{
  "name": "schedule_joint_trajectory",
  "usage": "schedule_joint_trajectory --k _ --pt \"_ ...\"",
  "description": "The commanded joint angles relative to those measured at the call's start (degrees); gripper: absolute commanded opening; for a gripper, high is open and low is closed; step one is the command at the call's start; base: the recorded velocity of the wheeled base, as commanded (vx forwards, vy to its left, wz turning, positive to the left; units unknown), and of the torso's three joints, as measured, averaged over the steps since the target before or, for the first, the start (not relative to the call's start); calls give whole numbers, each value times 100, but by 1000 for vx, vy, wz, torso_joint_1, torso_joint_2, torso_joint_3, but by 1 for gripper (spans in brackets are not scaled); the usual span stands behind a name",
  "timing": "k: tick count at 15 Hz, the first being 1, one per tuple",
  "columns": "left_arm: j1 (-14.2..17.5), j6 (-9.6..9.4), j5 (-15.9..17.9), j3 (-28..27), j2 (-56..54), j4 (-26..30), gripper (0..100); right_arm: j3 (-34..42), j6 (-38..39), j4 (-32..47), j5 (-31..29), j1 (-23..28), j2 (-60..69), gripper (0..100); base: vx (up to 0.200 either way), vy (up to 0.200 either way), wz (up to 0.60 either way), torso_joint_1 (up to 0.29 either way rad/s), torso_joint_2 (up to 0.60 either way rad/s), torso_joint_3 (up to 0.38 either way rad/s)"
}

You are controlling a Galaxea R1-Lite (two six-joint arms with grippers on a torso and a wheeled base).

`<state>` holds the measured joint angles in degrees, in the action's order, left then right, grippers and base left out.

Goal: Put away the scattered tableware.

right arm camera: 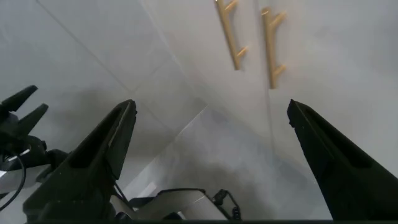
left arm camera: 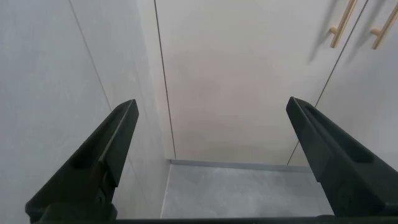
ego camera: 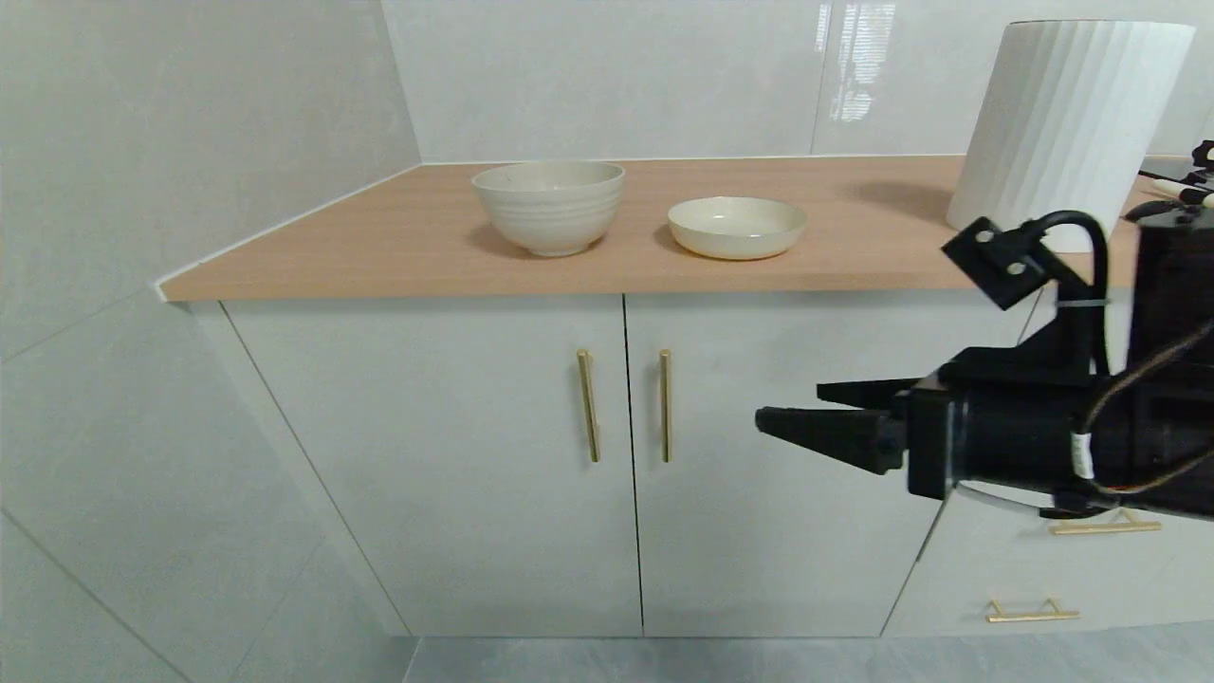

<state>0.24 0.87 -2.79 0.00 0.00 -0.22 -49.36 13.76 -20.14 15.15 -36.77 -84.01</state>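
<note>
bowl (ego camera: 548, 206) and dish (ego camera: 737, 226) on the counter (ego camera: 379, 249) look stiff, glazed, slippery and breakable; pinch each at its rim. left gripper (left arm camera: 211, 106) and right gripper (right arm camera: 210, 109) both spread, empty.

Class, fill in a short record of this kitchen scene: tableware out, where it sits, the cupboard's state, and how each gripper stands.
Tableware: deep bowl and shallow dish, upright, side by side, not touching
Surface: wooden counter
Storage: two cupboard doors below, shut, gold handles at the middle seam
Right gripper: jaws open, empty, level with the doors, below the counter
Left gripper: jaws open, empty, low, facing the cupboard
Also present: white ribbed container on the counter's right end
Progress: nothing put away yet
</note>
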Motion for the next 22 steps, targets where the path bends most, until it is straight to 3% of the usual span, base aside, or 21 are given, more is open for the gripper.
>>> schedule_joint_trajectory --k 1,3,7,22 --pt "2 1 -2 0 0 -4 100 -364 118 -43 14 -147 -907 100 0 0 0 0 0 0" --pt "2 1 -2 0 0 -4 100 -584 162 -192 5 -138 -1408 100 0 0 0 0 0 0" --pt "2 1 7 0 0 -4 100 -891 171 -1387 -39 -147 -2322 100 0 0 0 0 0 0" --pt "2 1 -2 0 0 -4 100 -1990 311 -1713 -215 -67 -3403 100 0 0 0 0 0 0"
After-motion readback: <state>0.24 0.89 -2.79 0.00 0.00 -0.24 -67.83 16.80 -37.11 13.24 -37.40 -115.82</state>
